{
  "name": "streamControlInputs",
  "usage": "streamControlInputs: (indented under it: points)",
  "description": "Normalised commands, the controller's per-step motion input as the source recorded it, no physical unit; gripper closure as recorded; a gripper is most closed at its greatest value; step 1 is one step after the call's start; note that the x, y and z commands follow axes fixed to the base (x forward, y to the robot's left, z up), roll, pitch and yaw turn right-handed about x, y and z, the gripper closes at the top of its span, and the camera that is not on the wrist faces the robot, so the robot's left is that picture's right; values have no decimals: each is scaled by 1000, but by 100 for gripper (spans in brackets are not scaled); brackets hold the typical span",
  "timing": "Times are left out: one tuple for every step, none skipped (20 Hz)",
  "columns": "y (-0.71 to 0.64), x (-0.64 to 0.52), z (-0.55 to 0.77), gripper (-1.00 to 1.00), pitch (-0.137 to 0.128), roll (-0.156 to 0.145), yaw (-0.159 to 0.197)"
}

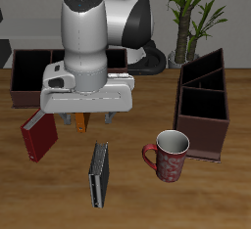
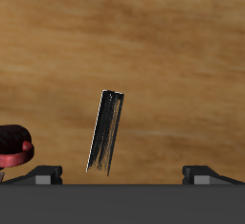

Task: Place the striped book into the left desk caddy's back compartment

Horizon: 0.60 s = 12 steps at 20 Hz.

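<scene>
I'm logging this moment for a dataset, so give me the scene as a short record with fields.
striped book: stands upright on the table near its front edge, not held
hand: above the table, farther back than the book, open and empty
left desk caddy: stands at the back left, behind the hand, nothing seen inside
back compartment: its rear section, mostly hidden behind the arm, no book in it
mug: red patterned, upright, between book and right caddy
red book: leaning up, beside the hand
orange book: mostly hidden behind the hand
task state: book not yet picked up
</scene>
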Motion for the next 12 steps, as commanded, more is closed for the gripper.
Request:
streamControlInputs:
  points:
    - [-123, 182, -359, -100, 0, 24, 2]
    - [-68, 60, -149, -100, 0, -47, -26]
    - [147, 114, -457, -100, 21, 59, 32]
    - [-23, 51, -166, -100, -20, -21, 3]
    - [107, 72, -203, -100, -16, 12, -94]
    - [69, 84, -206, -100, -18, 21, 4]
    - [-29, 66, -133, -100, -22, -67, -41]
    - [111, 90, -249, -100, -24, 5, -104]
    - [75, 117, -335, -100, 28, 8, 40]
    - [46, 90, -204, -100, -18, -22, -58]
    - [75, 78, -180, -100, -9, 15, 7]
    - [38, 134, -306, -100, 43, -19, -63]
